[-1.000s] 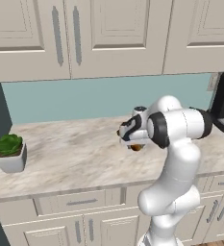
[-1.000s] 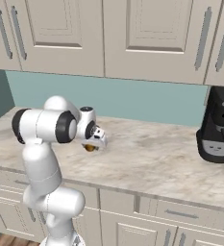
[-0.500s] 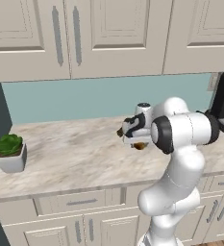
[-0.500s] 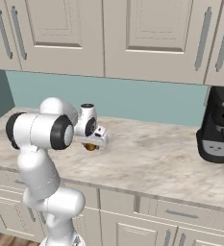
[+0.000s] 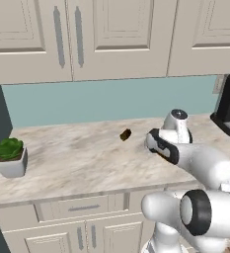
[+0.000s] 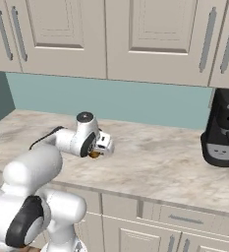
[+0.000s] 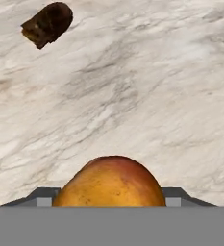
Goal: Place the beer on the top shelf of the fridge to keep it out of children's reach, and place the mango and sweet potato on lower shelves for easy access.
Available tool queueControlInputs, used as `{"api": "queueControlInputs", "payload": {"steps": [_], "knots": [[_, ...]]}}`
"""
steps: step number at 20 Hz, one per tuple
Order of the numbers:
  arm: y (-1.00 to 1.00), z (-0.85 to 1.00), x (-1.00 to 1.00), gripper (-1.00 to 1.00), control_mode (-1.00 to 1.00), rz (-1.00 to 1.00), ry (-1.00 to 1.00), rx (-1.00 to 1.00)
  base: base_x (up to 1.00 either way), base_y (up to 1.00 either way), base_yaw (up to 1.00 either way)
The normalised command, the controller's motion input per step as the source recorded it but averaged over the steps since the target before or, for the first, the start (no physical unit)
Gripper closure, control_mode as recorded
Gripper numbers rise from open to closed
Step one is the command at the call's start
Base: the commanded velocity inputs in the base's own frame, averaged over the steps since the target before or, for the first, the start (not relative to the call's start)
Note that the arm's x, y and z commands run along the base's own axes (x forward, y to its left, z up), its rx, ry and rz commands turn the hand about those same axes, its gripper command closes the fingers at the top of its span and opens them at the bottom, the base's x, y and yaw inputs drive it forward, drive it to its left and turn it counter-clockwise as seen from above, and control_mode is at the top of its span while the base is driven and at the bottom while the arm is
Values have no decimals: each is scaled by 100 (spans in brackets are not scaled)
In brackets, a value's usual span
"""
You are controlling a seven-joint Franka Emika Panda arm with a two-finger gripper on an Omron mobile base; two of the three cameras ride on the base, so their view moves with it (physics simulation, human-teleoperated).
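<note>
In your left base view the sweet potato (image 5: 125,134) lies on the counter (image 5: 72,158); in your right base view the gripper (image 6: 97,152) holds the mango (image 6: 94,154); your hand view shows the fingers clamped on it.

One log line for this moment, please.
gripper: shut on mango | sweet potato: lying on counter | mango: off the counter
</note>
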Motion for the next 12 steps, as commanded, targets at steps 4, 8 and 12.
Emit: {"api": "queueControlInputs", "payload": {"steps": [4,8,12], "knots": [[-4,100,-100,100,-100,2,-17,-2,0,0,0],[0,100,-100,100,-100,2,-8,-5,0,0,0],[0,100,-93,100,-100,2,-5,-7,0,0,0]]}}
